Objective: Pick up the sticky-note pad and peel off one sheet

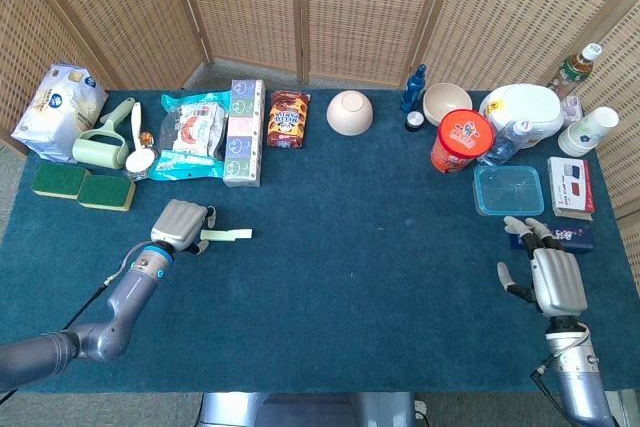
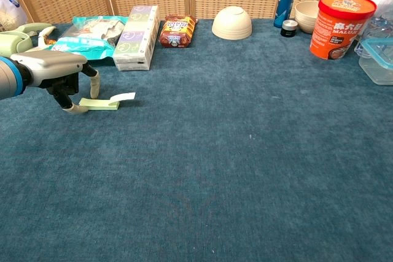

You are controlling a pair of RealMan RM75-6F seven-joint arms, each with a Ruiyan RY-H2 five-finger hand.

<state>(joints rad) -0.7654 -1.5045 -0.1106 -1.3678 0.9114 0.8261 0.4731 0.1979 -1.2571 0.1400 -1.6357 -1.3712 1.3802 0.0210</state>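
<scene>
A pale yellow sticky-note pad (image 2: 101, 104) lies flat on the blue cloth at the left, its top sheet (image 2: 123, 97) curled up at the right end; the pad (image 1: 225, 235) also shows in the head view. My left hand (image 2: 58, 72) hangs low over the pad's left end, fingers pointing down around it, one fingertip at the pad's near edge. Whether it grips the pad I cannot make out. In the head view the pad's left end shows between the left hand's fingertips. My right hand (image 1: 553, 278) hovers open over the table's right side, holding nothing.
Behind the pad stand a tissue box (image 2: 136, 37), a teal snack bag (image 2: 89, 32) and a lint roller (image 1: 105, 140). Two sponges (image 1: 82, 187) lie at the far left. A bowl (image 1: 349, 112), red tub (image 1: 461, 140), clear box (image 1: 508, 190) and card box (image 1: 569, 185) sit right.
</scene>
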